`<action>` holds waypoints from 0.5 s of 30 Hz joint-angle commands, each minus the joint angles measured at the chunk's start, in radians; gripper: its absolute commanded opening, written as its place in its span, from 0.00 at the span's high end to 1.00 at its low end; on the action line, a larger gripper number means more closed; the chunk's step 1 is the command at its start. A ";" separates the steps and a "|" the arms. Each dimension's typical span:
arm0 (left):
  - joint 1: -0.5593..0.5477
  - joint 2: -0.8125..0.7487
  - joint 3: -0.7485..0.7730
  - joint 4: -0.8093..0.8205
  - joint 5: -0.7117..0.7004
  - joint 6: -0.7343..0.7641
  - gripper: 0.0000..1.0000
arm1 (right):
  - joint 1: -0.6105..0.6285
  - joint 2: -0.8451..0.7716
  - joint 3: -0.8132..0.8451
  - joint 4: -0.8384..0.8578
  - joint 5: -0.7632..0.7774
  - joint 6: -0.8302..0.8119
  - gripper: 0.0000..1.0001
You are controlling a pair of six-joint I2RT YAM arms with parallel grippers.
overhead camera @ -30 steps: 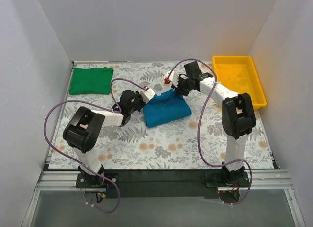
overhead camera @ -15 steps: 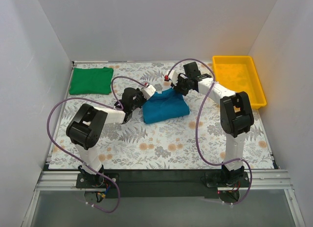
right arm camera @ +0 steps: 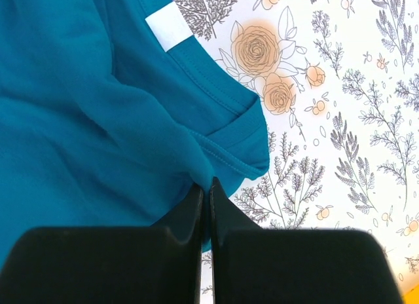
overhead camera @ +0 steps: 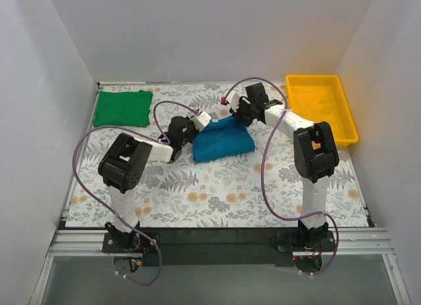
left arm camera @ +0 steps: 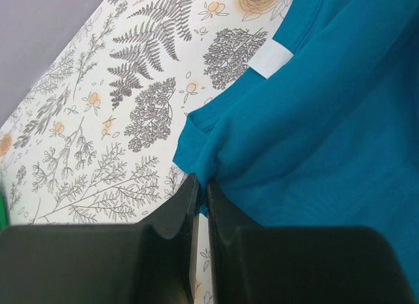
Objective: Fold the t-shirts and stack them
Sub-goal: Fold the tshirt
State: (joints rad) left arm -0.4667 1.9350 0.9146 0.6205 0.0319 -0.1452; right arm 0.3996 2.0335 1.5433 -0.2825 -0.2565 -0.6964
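Surface: white walls are set around a floral-printed tabletop (overhead camera: 217, 187), on which both shirts are laid.
Left gripper (left arm camera: 201, 186): clenched on a thin fold of the soft teal-blue cotton t-shirt (left arm camera: 314, 120); the bulk is spread right of the fingers.
Right gripper (right arm camera: 205, 189): clamped on the same shirt beside its ribbed hem; cloth is spread left of the fingers.
Bright green folded t-shirt (overhead camera: 122, 108): kept well apart from both pairs of fingers.
Risk: only thin pinches are held; if the arms are moved unevenly, an edge could be pulled free and the fold undone.
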 commanded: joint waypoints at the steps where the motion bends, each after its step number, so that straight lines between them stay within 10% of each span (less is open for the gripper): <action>1: 0.007 0.007 0.056 0.044 -0.078 -0.036 0.87 | -0.002 0.017 0.049 0.068 0.036 0.044 0.95; 4: 0.007 0.018 0.137 0.009 -0.144 -0.091 0.55 | -0.002 0.028 0.052 0.118 0.098 0.116 0.71; 11: 0.014 -0.091 0.308 -0.195 -0.395 -0.318 0.30 | -0.002 0.048 0.110 0.197 0.361 0.354 0.43; 15: 0.020 -0.241 0.299 -0.481 -0.249 -0.485 0.27 | -0.013 -0.015 0.078 0.155 0.215 0.324 0.38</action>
State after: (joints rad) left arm -0.4557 1.8412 1.2003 0.3679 -0.2592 -0.4591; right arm 0.3958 2.0861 1.6028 -0.1425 0.0151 -0.4114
